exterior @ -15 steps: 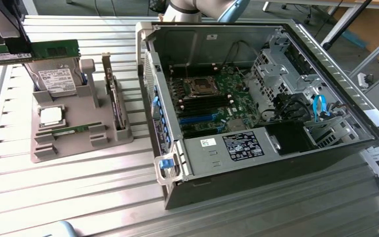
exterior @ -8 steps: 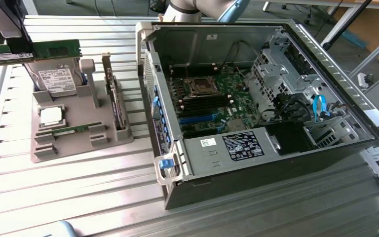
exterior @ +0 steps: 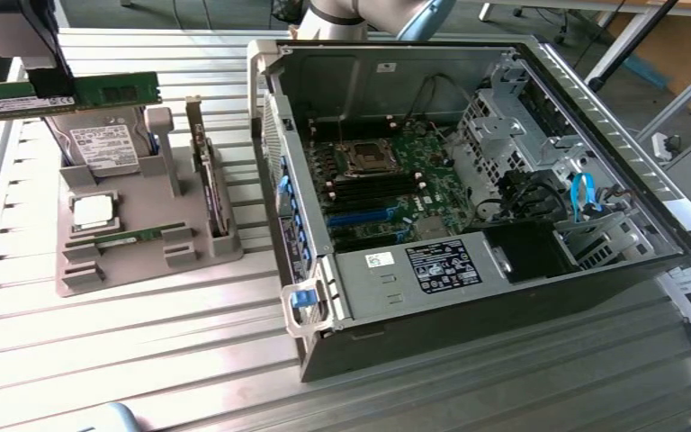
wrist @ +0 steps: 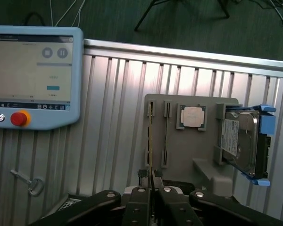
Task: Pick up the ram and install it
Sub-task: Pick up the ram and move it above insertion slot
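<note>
The ram (exterior: 118, 92), a long, thin green circuit-board stick with a white label, hangs in the air at the exterior view's upper left. It is level and lengthwise, above the far end of the grey moulded parts tray (exterior: 130, 270) and clear of it. The black gripper (exterior: 54, 88) is pressed together on it, pinching the stick across its flat faces partway along its length. In the wrist view the stick (wrist: 152, 181) shows edge-on as a thin line running out from between the gripper's (wrist: 152, 192) closed fingers.

The pick-up looks done and the carry is in hand; nothing of the install is done yet. The stick is well apart from the open dark computer case (exterior: 321, 81) on the exterior view's right. There the green motherboard (exterior: 435, 193) lies with its row of black memory slots (exterior: 376, 189). As I judge it, seating will call for the stick's long edge to be lined up with one slot, then pressed straight in.

Below the ram, the tray holds a silver hard drive (exterior: 103, 144) standing on edge, a square silver processor chip (exterior: 94, 211), a second green memory stick (exterior: 130, 237) lying in its holder, and a dark expansion card (exterior: 208, 171) upright near the case. All of this sits on the ribbed aluminium worktop (exterior: 141, 360). A blue-framed control tablet (wrist: 33, 70) with a red button also lies on it.
</note>
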### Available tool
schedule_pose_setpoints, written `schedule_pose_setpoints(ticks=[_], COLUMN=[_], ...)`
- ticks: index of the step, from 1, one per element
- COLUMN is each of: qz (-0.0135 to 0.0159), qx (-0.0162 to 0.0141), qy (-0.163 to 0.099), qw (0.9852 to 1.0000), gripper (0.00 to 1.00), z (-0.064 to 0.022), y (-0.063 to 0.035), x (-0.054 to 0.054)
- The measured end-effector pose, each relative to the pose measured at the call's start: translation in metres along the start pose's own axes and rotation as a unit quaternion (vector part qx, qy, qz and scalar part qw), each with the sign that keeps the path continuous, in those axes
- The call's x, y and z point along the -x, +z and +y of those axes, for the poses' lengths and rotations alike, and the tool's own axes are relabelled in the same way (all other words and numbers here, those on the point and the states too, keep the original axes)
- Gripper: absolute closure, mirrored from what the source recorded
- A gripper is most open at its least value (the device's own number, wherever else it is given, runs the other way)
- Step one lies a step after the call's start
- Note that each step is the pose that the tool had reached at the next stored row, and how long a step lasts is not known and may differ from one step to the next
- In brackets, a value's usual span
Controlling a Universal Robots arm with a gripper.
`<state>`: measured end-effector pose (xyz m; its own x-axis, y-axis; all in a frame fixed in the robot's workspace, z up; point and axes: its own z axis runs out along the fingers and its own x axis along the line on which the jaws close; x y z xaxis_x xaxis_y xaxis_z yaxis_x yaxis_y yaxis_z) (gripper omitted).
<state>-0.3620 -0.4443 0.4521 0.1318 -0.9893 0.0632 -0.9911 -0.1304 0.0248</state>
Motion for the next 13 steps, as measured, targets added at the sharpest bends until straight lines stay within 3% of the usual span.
schedule_pose_setpoints(ticks=[13], qz=[0.0022], qx=[0.0003], qy=[0.0], qw=[1.0], gripper=[0.87], z=[-0.0154], y=[-0.0003], x=[-0.002])
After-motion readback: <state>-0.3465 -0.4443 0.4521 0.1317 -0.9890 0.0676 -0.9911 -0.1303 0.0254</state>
